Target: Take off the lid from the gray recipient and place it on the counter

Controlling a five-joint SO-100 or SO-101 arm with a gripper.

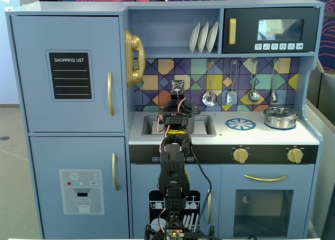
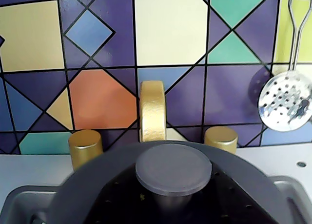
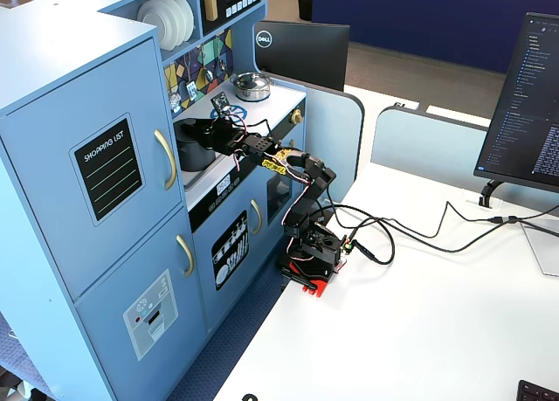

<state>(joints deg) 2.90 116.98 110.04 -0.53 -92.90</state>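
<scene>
The dark gray lid [image 2: 173,168] with its round central knob fills the bottom of the wrist view, very close to the camera. The gray recipient [image 3: 192,149] stands in the sink cutout of the white counter [image 1: 261,136]. In a fixed view, my gripper [image 3: 210,130] reaches over the pot's top from the right. In the front fixed view my gripper [image 1: 176,114] and arm cover the pot. Black fingers show at the bottom of the wrist view, and I cannot tell whether the jaws are open or closed on the knob. The lid looks seated on the pot.
The sink [image 1: 207,126] takes up the counter's left part, with the gold faucet [image 2: 152,112] and its two gold knobs just behind the lid. A blue burner ring [image 1: 240,124] and a shiny steel pot [image 1: 280,117] are to the right. Utensils [image 2: 285,101] hang on the tiled wall.
</scene>
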